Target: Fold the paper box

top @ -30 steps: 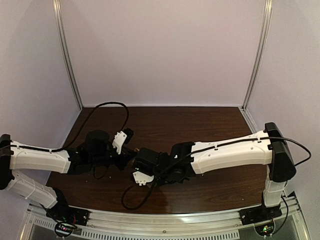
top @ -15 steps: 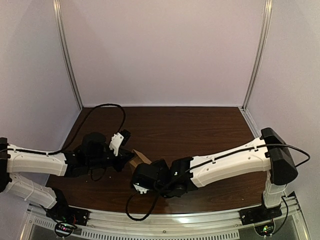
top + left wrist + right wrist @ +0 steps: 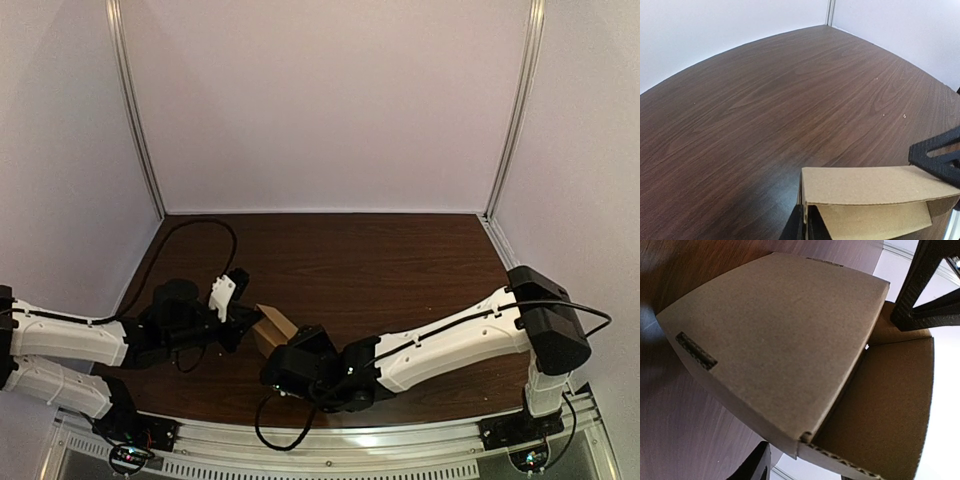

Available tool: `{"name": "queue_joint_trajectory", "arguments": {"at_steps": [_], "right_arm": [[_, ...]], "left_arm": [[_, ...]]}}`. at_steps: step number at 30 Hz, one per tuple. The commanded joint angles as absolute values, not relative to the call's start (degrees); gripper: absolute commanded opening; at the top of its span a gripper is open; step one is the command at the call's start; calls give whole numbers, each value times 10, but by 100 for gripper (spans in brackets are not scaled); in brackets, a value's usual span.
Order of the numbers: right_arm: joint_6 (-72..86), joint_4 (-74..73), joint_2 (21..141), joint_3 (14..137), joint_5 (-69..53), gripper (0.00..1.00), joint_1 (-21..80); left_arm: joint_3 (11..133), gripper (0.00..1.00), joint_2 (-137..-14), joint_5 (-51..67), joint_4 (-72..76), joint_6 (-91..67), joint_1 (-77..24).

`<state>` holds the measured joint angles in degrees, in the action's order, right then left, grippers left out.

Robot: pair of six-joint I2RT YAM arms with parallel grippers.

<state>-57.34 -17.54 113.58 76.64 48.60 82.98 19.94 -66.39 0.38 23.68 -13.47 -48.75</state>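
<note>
The box stands on the table close to its near edge, left of the middle, between the 2 arms. It is of brown cardboard and only partly formed: in the right wrist view 1 broad panel is bent over the top, while the side beside it is open and shows the bare inside. In the left wrist view a short flap hangs below the top edge.

The left fingers are clenched on a thin upright wall at the box's left end. The right fingers are at the opposite end, touching or just beside the cardboard. I cannot tell if they grasp it or only press on it.

I judge that the step in hand is closing the open side, so the folding is not finished. The next move calls for the left arm to keep the wall steady while the right arm pushes the loose flap inward without crushing the panel.
</note>
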Motion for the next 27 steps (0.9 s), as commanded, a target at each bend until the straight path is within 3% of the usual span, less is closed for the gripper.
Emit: {"name": "queue_joint_trajectory", "arguments": {"at_steps": [1, 9, 14, 23, 27], "right_arm": [[-584, -159, 1122, 761, 473, 49, 829], [-531, -249, 1083, 813, 421, 56, 808], [-475, -350, 1072, 868, 372, 61, 792], [-357, -536, 1020, 943, 167, 68, 702], [-286, -536, 1001, 979, -10, 66, 640]], "left_arm": [[209, 12, -621, -1, 142, -124, -490], [241, 31, -557, -38, 69, -124, -490], [260, 34, -550, -35, 37, -135, -490], [369, 41, -535, -74, -121, -164, -491], [458, 41, -599, -90, -177, -161, -491]]}}
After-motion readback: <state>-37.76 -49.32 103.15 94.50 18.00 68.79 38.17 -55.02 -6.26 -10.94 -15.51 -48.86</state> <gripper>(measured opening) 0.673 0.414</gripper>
